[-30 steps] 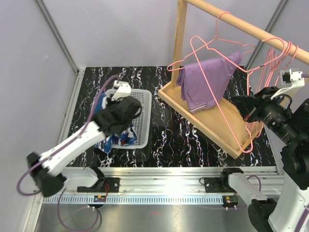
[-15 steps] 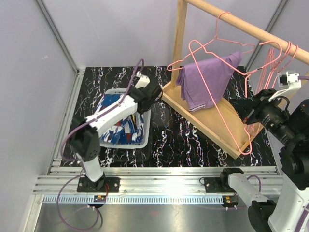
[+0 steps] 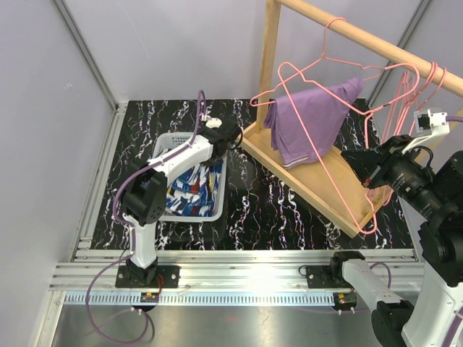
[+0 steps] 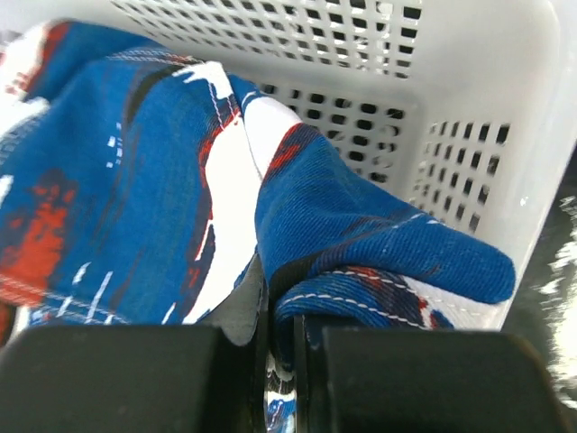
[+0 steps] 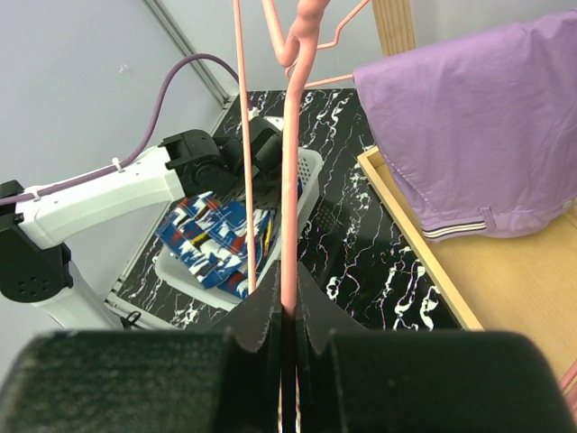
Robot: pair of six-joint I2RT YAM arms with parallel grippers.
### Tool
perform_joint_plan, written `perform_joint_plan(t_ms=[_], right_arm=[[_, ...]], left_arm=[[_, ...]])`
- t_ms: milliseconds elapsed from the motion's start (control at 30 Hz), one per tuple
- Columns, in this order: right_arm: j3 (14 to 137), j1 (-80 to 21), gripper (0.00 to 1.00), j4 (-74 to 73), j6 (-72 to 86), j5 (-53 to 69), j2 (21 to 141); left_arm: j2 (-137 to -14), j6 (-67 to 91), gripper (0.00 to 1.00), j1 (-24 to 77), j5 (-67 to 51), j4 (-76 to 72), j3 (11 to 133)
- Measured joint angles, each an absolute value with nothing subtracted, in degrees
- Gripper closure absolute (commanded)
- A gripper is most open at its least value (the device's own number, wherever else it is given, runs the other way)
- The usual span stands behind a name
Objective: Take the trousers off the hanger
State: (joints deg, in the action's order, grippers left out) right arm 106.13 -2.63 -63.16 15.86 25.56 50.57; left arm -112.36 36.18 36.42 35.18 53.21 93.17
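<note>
Trousers, two: blue pair (image 4: 117,198) in basket (image 4: 505,54) pinched by left gripper (image 4: 279,338), lilac pair (image 3: 311,119) hanging, right gripper (image 5: 287,311) pinching hanger (image 5: 290,180).

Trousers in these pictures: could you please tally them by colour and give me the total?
Lilac-purple trousers: 1
Blue patterned trousers: 1
Total: 2

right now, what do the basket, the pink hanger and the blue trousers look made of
Basket: white moulded plastic, matte, with a grid of holes. Pink hanger: thin wire, probably metal under a smooth pink coat. Blue trousers: woven cloth, maybe cotton twill, fine diagonal ribs and white stitching.
</note>
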Motion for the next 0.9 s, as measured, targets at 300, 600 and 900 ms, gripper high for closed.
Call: perform_joint_plan(t_ms=[300,600,900], right_arm=[[106.8,-3.0,1.00,-62.9,15.8,28.0,51.5],[107.3,-3.1,1.00,-63.1,15.8,27.4,52.6],[106.0,-3.3,1.00,-64.8,15.6,23.8,53.0]], left_arm=[[-110.0,46.1,1.00,33.4,29.1,46.4,87.0],[-107.9,51.9,1.00,31.5,27.6,43.5,85.0],[-107.5,53.4,1.00,30.2,25.9,41.8,84.9]])
